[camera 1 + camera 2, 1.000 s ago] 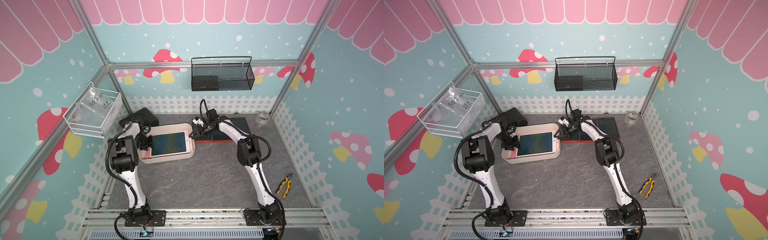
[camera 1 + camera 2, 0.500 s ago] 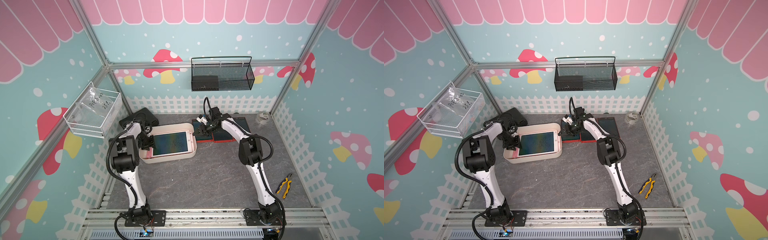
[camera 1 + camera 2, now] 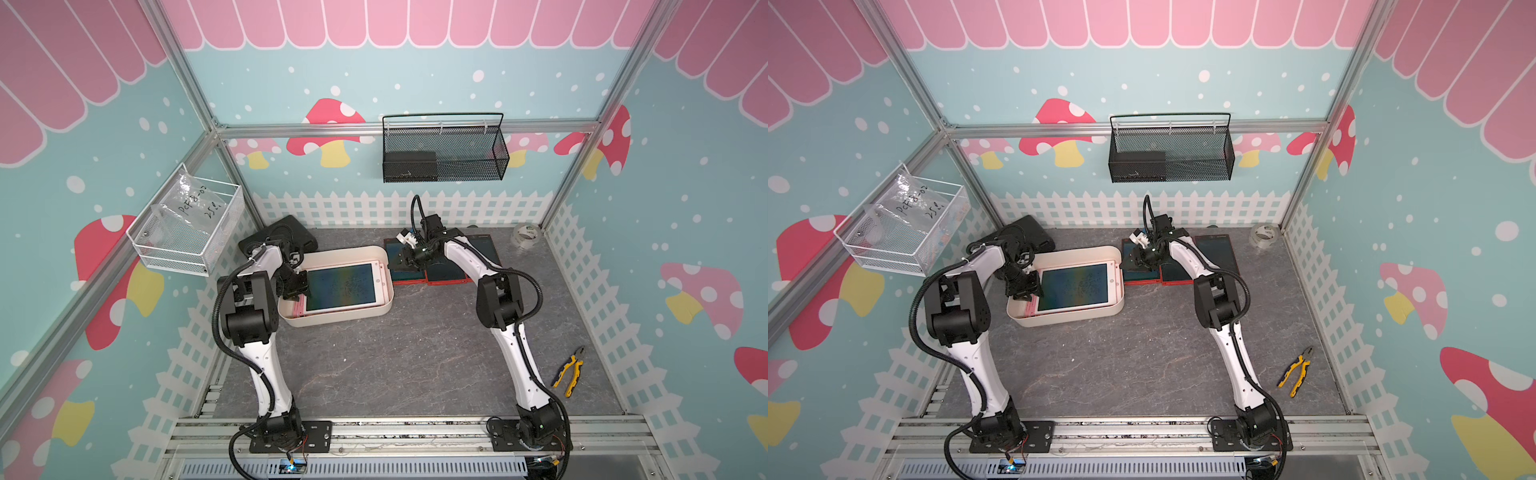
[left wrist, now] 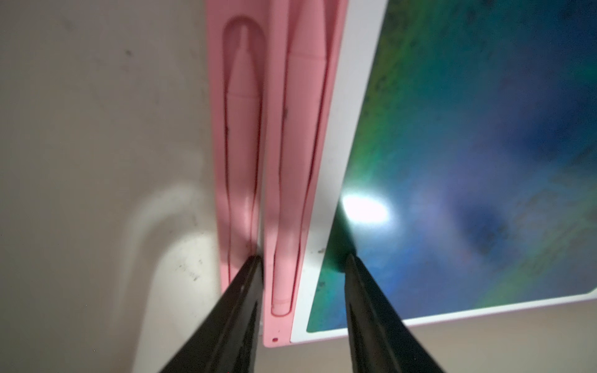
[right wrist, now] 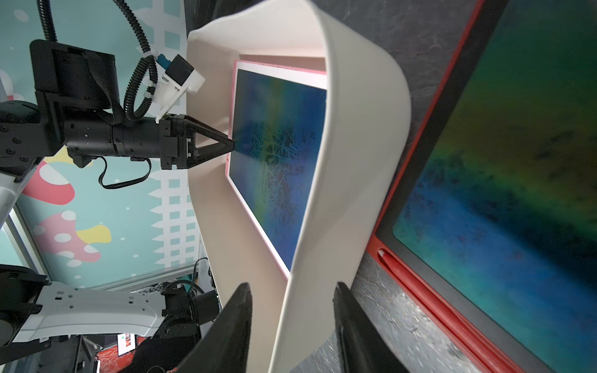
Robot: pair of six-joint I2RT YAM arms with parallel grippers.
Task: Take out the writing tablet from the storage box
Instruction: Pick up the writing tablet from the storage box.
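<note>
The job is at the grasp: nothing is lifted out yet. The pink-framed writing tablet [image 3: 340, 286] lies flat in the cream storage box [image 3: 332, 322], on top of a second pink tablet [image 4: 239, 129] whose edge shows beside it.

The left claw [image 4: 302, 258] points down at the end of the tablet nearest its arm. Its jaws stand apart: one tip is at the tablet's outer edge, the other is on the margin of the screen, and the strip with the stylus [image 4: 287, 193] lies between them. It grips nothing that I can see.

The right claw [image 5: 291, 284] is at the box's far end, jaws open astride the end wall. Box floor shows in a gap on the inner side, so it looks ready to steady the box rather than clamped on it.

The next move probably calls for the right claw to pinch that wall. The left would then work a tip under the tablet's edge, close on it and tip it up clear of the rim. The tablet below may drag along with it.

Three red-framed tablets [image 3: 442, 274] lie on the table just beside the box. The table [image 3: 395, 361] is grey and stone-patterned. It also carries a black case [image 3: 297, 232], a tape roll [image 3: 525, 237] and yellow-handled pliers [image 3: 569, 372].

A white picket fence runs along the foot of the teal mushroom walls. On them hang a black mesh basket [image 3: 444, 162] and a white wire basket [image 3: 187, 232].
</note>
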